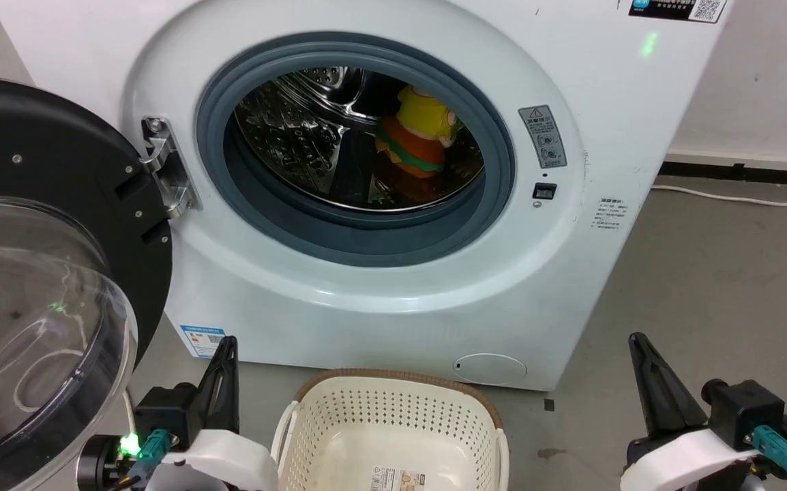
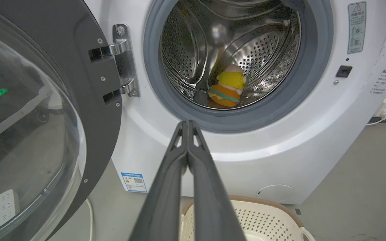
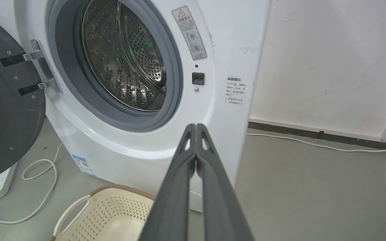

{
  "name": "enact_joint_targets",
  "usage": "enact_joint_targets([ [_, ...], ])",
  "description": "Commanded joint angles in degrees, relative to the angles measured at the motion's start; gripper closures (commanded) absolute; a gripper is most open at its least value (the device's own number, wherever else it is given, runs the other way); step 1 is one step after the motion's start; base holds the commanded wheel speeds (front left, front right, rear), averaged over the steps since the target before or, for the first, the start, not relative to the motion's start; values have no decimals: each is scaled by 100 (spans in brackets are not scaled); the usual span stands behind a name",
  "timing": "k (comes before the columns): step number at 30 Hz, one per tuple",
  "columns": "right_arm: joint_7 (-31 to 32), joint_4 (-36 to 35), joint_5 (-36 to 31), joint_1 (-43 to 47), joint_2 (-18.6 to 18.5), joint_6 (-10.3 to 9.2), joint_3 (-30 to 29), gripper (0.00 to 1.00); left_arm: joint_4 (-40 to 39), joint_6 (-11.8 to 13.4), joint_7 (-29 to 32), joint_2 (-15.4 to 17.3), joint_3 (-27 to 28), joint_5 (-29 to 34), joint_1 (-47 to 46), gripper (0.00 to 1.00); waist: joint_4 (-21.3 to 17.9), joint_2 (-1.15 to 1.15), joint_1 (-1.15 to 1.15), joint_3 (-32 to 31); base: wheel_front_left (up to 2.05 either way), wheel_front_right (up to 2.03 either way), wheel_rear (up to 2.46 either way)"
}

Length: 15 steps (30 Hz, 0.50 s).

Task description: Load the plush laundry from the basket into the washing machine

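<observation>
The soft toy (image 1: 417, 140) with its orange hamburger bun, red, yellow and green layers and yellow body is inside the shiny perforated steel drum (image 1: 284, 136). It lies low and toward the back, past the round grey rubber gasket (image 1: 366, 239) of the large white front-loading washing machine (image 1: 605, 273).

On to the labels. A grey warning sticker with a red triangle (image 3: 189, 32) sits right of the opening, and a small block of printed lines (image 1: 610, 213) sits below it. A blue-topped label with a QR code (image 2: 133, 181) is at the lower left corner. The writing looks like Chinese characters, but it's too small to read.

The black-rimmed clear domed door (image 1: 39, 273) hangs wide open on the left. The cream-white perforated plastic basket with brown rim (image 1: 393, 377) sits on the floor in front, with a paper label (image 1: 398, 479) on its inner floor.

The left gripper (image 1: 228, 344) and right gripper (image 1: 635, 339) flank the basket, well short of the toy. Each has its fingers pressed together on nothing.
</observation>
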Motion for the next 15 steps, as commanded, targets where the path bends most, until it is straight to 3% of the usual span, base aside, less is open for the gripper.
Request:
enact_joint_targets([
  [1,28,-40,-38,-44,-1,-3,-15,100,-50,-30,23,-43,42,59,57,100,1,0,0,-3,0,0,0],
  [15,192,-68,-162,-53,-1,-4,-36,100,-142,-107,186,-119,175,255,67,100,13,0,0,-30,0,0,0],
])
